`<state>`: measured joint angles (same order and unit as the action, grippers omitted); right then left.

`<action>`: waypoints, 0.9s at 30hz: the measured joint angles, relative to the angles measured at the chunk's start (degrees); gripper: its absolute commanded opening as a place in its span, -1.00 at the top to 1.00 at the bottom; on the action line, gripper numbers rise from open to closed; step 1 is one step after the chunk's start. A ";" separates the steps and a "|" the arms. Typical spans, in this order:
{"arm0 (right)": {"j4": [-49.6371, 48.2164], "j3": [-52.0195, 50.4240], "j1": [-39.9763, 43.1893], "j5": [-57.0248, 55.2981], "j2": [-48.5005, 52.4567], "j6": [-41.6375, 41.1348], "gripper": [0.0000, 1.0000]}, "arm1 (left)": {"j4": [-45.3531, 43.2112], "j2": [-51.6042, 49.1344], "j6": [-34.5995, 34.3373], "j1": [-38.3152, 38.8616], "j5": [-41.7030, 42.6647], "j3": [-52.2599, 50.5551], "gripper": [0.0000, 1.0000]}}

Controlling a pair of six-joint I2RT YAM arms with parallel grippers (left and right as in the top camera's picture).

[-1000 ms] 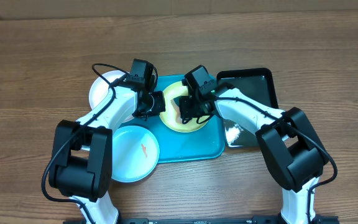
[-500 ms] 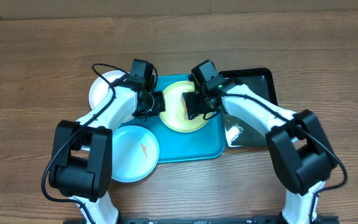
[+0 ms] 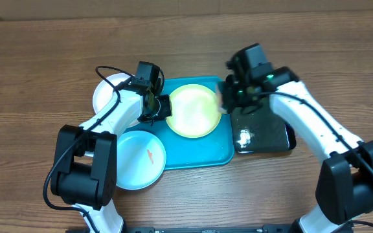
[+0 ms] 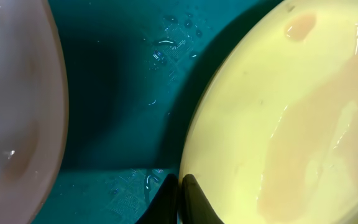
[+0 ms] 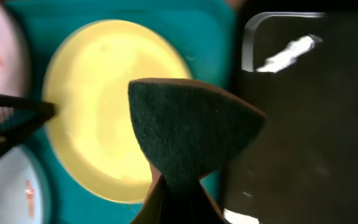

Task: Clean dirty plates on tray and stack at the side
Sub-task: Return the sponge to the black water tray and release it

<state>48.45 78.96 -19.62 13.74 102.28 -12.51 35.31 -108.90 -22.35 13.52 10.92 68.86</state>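
Observation:
The yellow-green plate (image 3: 193,110) lies on the turquoise tray (image 3: 199,152), its surface wet with a faint smear (image 4: 303,143). My left gripper (image 3: 164,109) is shut on that plate's left rim, one finger inside (image 4: 194,196) and one outside. My right gripper (image 3: 230,97) is shut on a dark green sponge (image 5: 191,130) and hangs above the tray's right edge, beside the plate. The white plate (image 3: 107,90) sits over the left part of the tray, partly under the left arm. The light blue plate (image 3: 140,159) with an orange smear lies over the tray's near left corner.
A glossy black tray (image 3: 264,126) with light reflecting on it lies directly right of the turquoise tray, under the right arm. Bare wooden table (image 3: 44,52) surrounds everything.
My right gripper has lifted the sponge off the yellow-green plate and carried it right, to the tray's right edge. The left gripper has kept its hold on the rim.

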 measured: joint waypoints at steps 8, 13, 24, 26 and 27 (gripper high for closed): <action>5.99 -0.15 6.49 -6.34 0.00 2.86 0.93 | 0.22 0.00 0.00 0.00 -0.20 -0.17 0.63; 3.26 -4.09 6.88 -9.27 0.00 3.54 0.93 | 0.20 0.00 -0.02 0.00 -0.22 -0.22 0.46; -3.08 -12.81 6.86 -16.96 0.02 3.58 0.93 | 0.22 0.00 -0.02 0.00 -0.42 -0.26 0.43; -3.54 -12.81 6.88 -17.44 0.02 3.61 0.91 | 0.22 0.00 -0.02 0.00 -0.42 -0.26 0.43; -3.52 -12.81 6.88 -17.62 0.02 3.63 0.83 | 0.22 0.00 -0.02 0.00 -0.42 -0.26 0.43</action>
<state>44.93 66.15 -12.73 -3.88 102.30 -8.88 35.53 -108.90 -22.37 13.52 10.50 68.60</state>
